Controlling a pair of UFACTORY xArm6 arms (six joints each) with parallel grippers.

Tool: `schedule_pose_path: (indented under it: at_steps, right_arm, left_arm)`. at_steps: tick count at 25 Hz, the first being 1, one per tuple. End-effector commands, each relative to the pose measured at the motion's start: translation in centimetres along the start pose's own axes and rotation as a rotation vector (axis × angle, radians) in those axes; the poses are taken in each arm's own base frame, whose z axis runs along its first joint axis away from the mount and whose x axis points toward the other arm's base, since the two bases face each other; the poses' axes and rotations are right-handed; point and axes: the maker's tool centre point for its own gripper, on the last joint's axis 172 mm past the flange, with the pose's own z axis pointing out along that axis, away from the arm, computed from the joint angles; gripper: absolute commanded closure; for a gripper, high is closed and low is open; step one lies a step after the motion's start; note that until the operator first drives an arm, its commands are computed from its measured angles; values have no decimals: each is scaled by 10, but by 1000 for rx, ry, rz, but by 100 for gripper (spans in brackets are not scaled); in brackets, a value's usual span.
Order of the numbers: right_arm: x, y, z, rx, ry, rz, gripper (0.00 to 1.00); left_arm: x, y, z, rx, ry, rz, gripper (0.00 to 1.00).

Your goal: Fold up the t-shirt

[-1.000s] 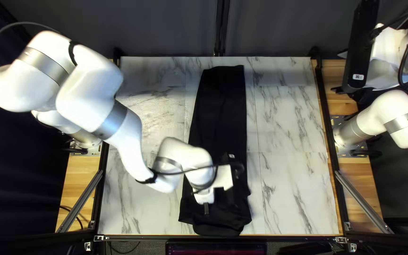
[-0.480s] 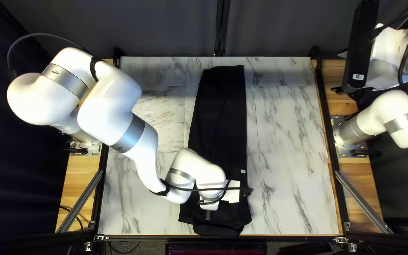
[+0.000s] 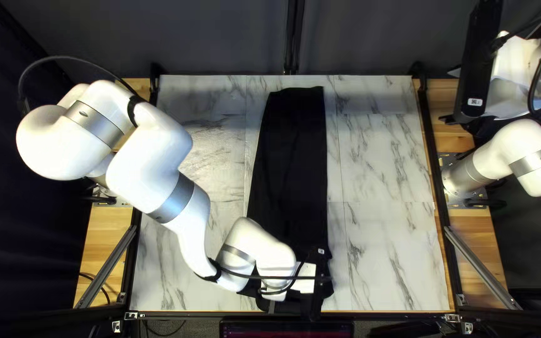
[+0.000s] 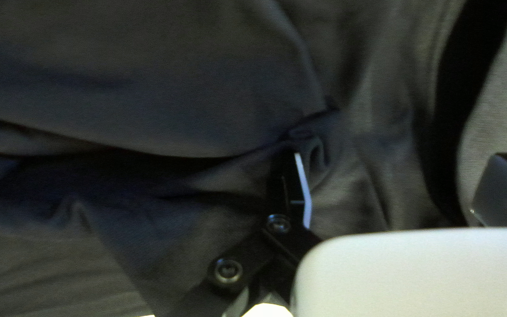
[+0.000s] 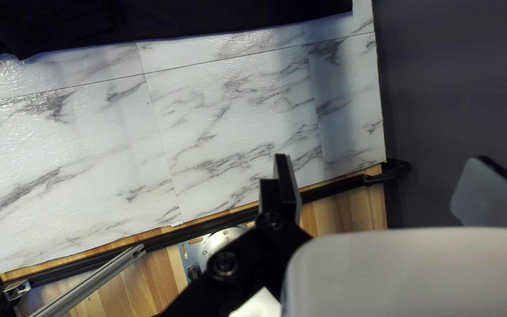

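Black t-shirt: near end best pinched through all layers, then lifted evenly.
Left gripper: jaws released.
Right gripper: jaws released.

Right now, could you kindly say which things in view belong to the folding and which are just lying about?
Job: black t-shirt; left gripper, open, at the shirt; right gripper, open.
Just there: dark curtain; slanting metal brace; screen by the near edge.

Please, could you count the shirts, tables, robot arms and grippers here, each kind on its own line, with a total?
Black t-shirt: 1
Table: 1
Robot arms: 2 (left arm, right arm)
Grippers: 2 (left gripper, right gripper)
Total: 6
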Motion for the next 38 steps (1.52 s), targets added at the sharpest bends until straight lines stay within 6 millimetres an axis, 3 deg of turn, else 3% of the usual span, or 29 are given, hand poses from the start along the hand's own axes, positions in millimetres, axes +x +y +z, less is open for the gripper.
schedule_pose_path:
  at_steps: [1, 7, 11, 20, 28, 34, 36, 38]
  right_arm:
    - [0, 0, 0, 0, 0, 0, 0]
    - [0, 0, 0, 0, 0, 0, 0]
    - [0, 0, 0, 0, 0, 0, 0]
    - [0, 0, 0, 0, 0, 0, 0]
    - [0, 0, 0, 0, 0, 0, 0]
    - [0, 0, 0, 0, 0, 0, 0]
    - [0, 0, 0, 0, 0, 0, 0]
    - [0, 0, 0, 0, 0, 0, 0]
  left_arm:
    - [-4, -4, -20, 30, 14, 17, 0]
    - [-21, -27, -22, 134, -52, 0, 0]
    - [-46, -52, -17, 263, -142, -66, 0]
    - [-62, -84, -16, 441, -179, -146, 0]
    - [-85, -71, -10, 517, -118, -124, 0]
    - [-81, -64, -5, 535, -96, -99, 0]
    - [-79, -67, -4, 536, -90, -97, 3]
    - [-78, -68, -5, 538, -85, -97, 18]
